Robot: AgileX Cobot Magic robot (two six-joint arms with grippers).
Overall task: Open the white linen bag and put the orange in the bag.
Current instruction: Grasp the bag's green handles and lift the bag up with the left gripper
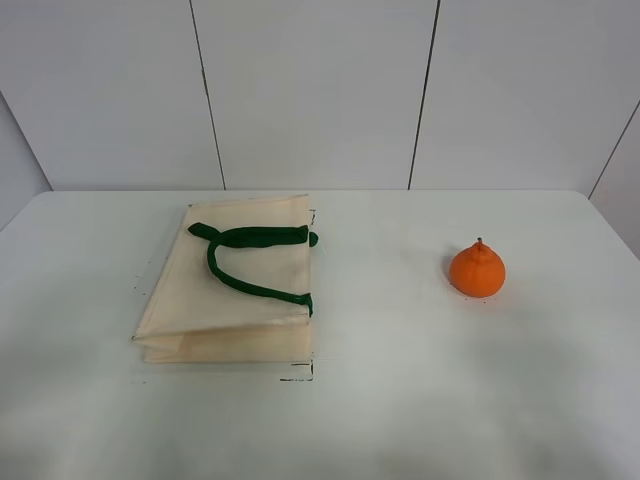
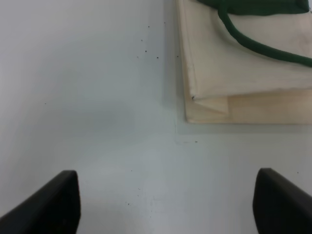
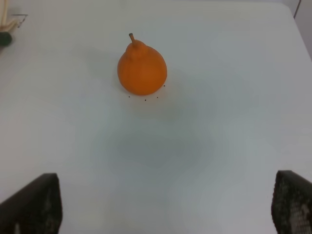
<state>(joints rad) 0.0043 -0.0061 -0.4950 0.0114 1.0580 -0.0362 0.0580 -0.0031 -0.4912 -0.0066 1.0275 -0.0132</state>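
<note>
Jaws of the left gripper (image 2: 165,207) stand wide apart and empty above the table (image 2: 87,97), near a corner of the white linen bag (image 1: 235,290). The right gripper (image 3: 163,204) gapes equally wide, facing the orange (image 1: 477,270). The bag lies flat on the left with its 2 green handles (image 1: 255,237) on top, and the orange sits upright, well apart to the right.

**White table, panelled wall behind**

A matte white table (image 1: 420,410) filled the scene, its far edge running straight along the foot of the wall (image 1: 310,90). That wall was pale grey panels, split by thin dark seams (image 1: 424,95). Tiny dark specks (image 2: 157,57) dotted the tabletop in the left wrist view.
</note>
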